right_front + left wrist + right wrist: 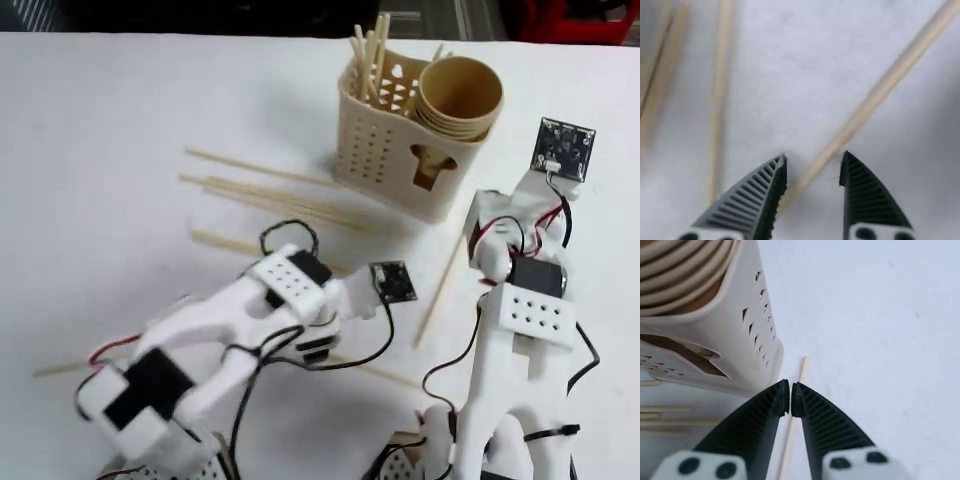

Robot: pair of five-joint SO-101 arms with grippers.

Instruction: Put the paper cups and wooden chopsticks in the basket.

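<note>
The left tool (pixel 812 170) is spread over a chopstick (pixel 875 95) on the table (pixel 120 120); the right tool (pixel 790 390) is pressed together beside the basket (pixel 380 150). Cups (pixel 460 95) are already inside; several chopsticks (pixel 270 198) are left outside.

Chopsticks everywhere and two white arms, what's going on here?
Two robot arms are tidying things into the basket. The paper cups and some chopsticks are already in it. The left claw is open over a loose chopstick on the table; the right claw is shut beside the basket. Other sticks lie loose.
</note>
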